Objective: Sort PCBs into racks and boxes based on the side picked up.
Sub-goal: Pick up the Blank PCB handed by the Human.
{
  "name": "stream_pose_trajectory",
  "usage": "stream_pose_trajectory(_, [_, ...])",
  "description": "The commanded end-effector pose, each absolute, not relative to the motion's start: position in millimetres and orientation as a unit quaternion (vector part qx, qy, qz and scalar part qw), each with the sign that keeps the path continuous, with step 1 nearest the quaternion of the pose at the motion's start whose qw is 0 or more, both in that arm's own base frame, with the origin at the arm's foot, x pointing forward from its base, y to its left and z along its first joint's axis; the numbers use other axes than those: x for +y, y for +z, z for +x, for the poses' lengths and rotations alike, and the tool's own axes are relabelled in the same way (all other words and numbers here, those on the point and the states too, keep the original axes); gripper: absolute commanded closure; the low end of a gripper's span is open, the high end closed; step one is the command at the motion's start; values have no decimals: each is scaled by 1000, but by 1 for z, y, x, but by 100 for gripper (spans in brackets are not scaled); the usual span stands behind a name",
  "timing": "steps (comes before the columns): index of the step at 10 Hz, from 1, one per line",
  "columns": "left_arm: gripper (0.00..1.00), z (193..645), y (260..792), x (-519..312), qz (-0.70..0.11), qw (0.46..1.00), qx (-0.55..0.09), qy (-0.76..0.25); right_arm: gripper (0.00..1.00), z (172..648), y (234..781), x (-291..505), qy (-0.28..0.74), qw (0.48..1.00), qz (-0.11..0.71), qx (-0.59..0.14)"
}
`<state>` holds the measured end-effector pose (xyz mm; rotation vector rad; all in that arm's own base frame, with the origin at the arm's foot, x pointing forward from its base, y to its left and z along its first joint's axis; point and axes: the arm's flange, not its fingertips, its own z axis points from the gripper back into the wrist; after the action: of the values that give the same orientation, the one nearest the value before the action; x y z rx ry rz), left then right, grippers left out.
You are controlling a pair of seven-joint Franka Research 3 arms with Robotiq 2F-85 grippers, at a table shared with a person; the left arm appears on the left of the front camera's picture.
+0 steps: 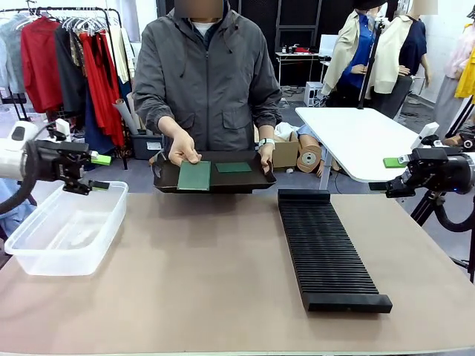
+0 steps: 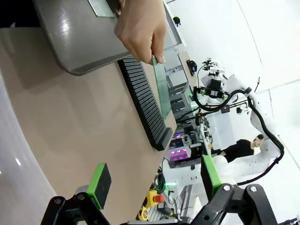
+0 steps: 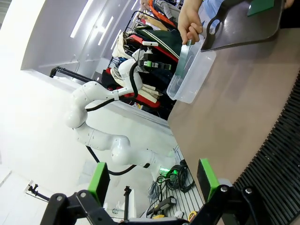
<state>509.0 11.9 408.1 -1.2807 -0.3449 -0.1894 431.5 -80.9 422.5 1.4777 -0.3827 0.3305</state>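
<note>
**Spotter:** Where are the boards?

**Operator:** I see one PCB (image 1: 194, 176) pinched in the person's hand (image 1: 182, 150) at the front edge of the black tray (image 1: 167, 185). A second PCB (image 1: 234, 167) lies flat inside it.

**Spotter:** Your fingers?

**Operator:** My left gripper (image 1: 100, 172) is spread wide and empty, above the far rim of the box (image 1: 52, 263). My right gripper (image 1: 386, 175) is the same, off to the right of the far end of the rack (image 1: 326, 248). Bare table (image 1: 185, 282) lies between box and rack.

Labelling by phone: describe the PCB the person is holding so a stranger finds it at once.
Across the table, the person holds a flat black tray bearing two green boards. The PCB is the one toward the clear tub, pinched by a hand; the other board lies flat, untouched.
</note>
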Motion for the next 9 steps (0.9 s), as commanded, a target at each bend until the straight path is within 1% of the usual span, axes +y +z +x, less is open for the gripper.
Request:
stream_pose_trajectory(1, [0,527,401,-1,-612,776,-137,-65,0,433,424,-82,152,710,665,-175])
stream_pose_trajectory(4, [0,545,388,-24,-634,759,-128,-69,0,433,424,-82,152,710,665,-175])
stream_pose_trajectory(6, [0,553,380,-43,-637,758,-120,-75,0,433,424,-82,152,710,665,-175])
stream_pose_trajectory(9, [0,556,368,-73,-641,759,-86,-82,0,433,424,-82,152,710,665,-175])
